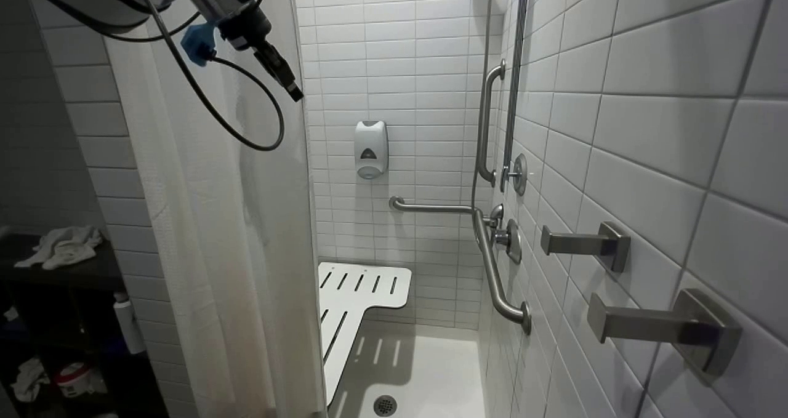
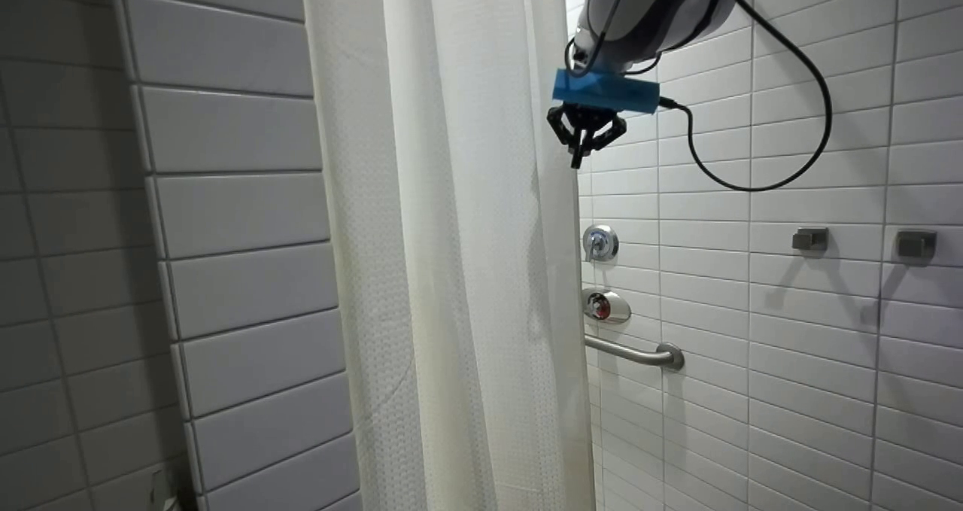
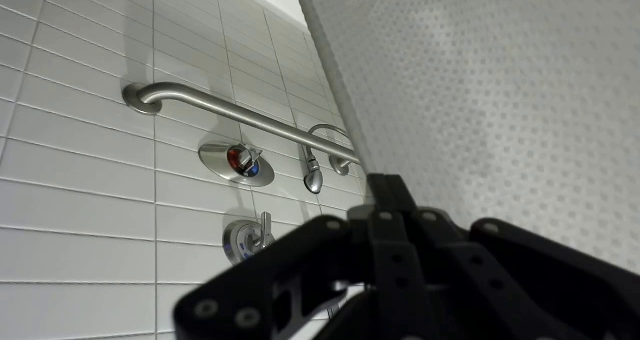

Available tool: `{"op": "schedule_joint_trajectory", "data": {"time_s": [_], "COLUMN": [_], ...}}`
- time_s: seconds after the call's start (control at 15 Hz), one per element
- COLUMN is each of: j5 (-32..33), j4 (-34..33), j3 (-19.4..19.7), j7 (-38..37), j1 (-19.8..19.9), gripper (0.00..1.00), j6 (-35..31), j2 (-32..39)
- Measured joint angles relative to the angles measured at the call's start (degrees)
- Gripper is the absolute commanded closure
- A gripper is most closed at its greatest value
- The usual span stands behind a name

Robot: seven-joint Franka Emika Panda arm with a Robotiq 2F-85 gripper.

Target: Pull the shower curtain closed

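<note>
White tile [image 1: 652, 135] rises right. Grasping the tall white fabric curtain [image 2: 459, 240] seems underway: my black gripper [image 3: 385, 182] is closed, hold uncertain; next, pull right.

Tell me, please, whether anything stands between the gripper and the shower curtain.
Nothing visible does: in both exterior views, the shut gripper is at the edge of the shower curtain; whether it pinches fabric, I cannot tell.
</note>
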State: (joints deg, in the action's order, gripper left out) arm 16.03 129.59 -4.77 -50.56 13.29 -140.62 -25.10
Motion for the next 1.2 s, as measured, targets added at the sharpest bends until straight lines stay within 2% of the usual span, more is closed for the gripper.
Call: {"op": "schedule_joint_trajectory", "data": {"time_s": [0.27, 0.47, 0.67, 0.87, 0.93, 1.07, 1.2], "j5": [0.00, 0.11, 0.72, 0.83, 0.83, 0.74, 0.57], "j4": [0.25, 0.59, 1.08, 1.99, 2.26, 2.53, 2.53], "j3": [-0.10, -0.26, -0.33, -0.83, -1.16, -1.84, -2.22], "j7": [0.03, -0.01, -1.65, -3.52, -4.15, -4.97, -5.19], "j1": [-0.01, -0.05, 0.12, 1.10, 1.68, 2.79, 3.34], "gripper": [0.43, 0.21, 0.02, 0.00, 0.25, 0.26, 0.40], "j6": [-0.16, -0.71, -6.30, -13.74, -15.81, -18.71, -20.09], "j2": [-0.34, -1.12, -1.44, -1.17, -0.98, -0.46, 0.12]}}
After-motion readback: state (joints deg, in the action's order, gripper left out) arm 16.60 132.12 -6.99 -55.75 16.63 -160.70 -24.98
